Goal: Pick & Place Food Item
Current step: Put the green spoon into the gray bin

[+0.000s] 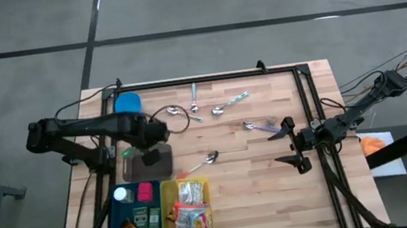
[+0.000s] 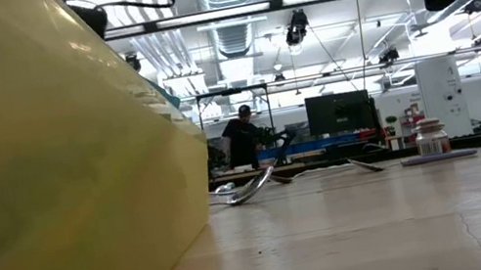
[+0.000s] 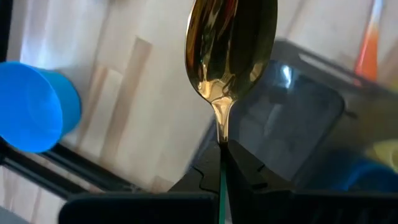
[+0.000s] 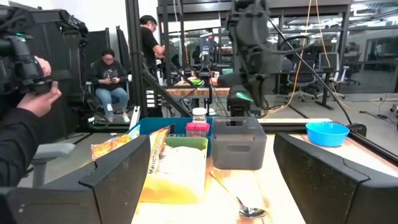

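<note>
The left gripper (image 3: 221, 163), jaws clamped on a gold spoon (image 3: 231, 46), hovers over the grey bin (image 1: 147, 164). The right gripper (image 1: 295, 146), fingers spread wide and empty, waits well right of the bin.

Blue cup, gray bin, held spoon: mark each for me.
blue cup (image 1: 128, 103), high view, middle of its top.
gray bin (image 4: 239, 144), right wrist view, front wall.
held spoon (image 3: 231, 43), left wrist view, middle of its bowl.
</note>
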`<act>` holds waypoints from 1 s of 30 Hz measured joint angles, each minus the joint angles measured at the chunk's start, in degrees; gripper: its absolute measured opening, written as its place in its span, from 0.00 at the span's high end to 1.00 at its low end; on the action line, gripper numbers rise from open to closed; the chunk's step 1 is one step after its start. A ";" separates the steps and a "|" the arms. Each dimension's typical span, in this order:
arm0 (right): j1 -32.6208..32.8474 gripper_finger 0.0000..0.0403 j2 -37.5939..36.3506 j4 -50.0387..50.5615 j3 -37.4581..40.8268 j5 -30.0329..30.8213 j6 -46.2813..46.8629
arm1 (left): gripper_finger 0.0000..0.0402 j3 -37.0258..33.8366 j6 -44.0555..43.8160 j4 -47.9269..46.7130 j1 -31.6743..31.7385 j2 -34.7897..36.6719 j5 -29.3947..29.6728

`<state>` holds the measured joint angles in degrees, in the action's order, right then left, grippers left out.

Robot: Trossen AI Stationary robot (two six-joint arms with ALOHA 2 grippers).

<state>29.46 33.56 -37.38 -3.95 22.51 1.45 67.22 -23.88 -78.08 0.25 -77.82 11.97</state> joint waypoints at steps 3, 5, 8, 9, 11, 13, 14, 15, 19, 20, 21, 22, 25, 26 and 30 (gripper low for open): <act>-0.01 0.16 0.00 0.31 0.00 -0.01 0.00 | 0.99 -0.07 -3.03 -1.81 -3.80 -0.02 0.02; 0.01 0.16 0.02 0.38 0.00 -0.01 0.00 | 0.99 -0.08 -4.56 -1.50 -5.95 0.00 0.04; -0.01 0.16 0.00 0.47 0.00 -0.01 0.00 | 0.99 -0.38 -6.15 -0.82 -8.31 0.00 0.53; 0.00 0.16 0.00 0.59 0.00 -0.01 0.00 | 0.99 -0.88 -6.30 0.08 -8.79 0.02 0.66; -0.01 0.16 0.02 0.67 0.00 -0.01 0.00 | 0.99 -2.43 -6.49 1.37 -9.46 -0.02 0.70; 0.00 0.16 0.01 0.76 0.00 -0.01 0.00 | 0.99 -4.45 -6.89 2.26 -9.59 -0.01 0.64; 0.01 0.16 0.02 0.78 0.00 0.00 0.00 | 0.99 -5.66 -7.29 2.87 -9.59 0.00 0.56; 0.01 0.16 0.00 0.78 0.00 -0.01 0.00 | 0.99 -6.90 -7.79 3.63 -9.59 -0.01 0.49; 0.00 0.16 0.02 0.78 0.00 -0.01 0.00 | 0.99 -11.78 -7.86 8.48 -9.59 0.00 0.48; 0.01 0.16 0.00 0.78 0.00 -0.01 0.00 | 0.99 -12.94 -7.37 10.00 -9.59 -0.02 0.48; 0.00 0.16 0.00 0.78 0.00 -0.01 0.00 | 0.99 -14.04 -6.70 11.40 -9.59 -0.02 0.48; -0.01 0.16 0.00 0.79 0.00 -0.01 0.00 | 0.99 -14.95 -6.29 12.66 -9.59 -0.01 0.49; -0.01 0.16 0.00 0.78 0.00 -0.01 0.00 | 0.99 -17.42 -4.86 16.17 -9.59 0.00 0.49; -0.01 0.16 0.00 0.78 0.00 -0.01 0.00 | 0.99 -18.12 -4.81 17.03 -9.59 0.00 0.48; 0.01 0.16 0.01 0.78 0.00 -0.01 0.00 | 0.99 -20.72 -4.67 20.29 -9.57 0.00 0.22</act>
<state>29.47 33.58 -36.60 -3.95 22.51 1.45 46.50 -28.56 -57.79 -9.32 -77.82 12.18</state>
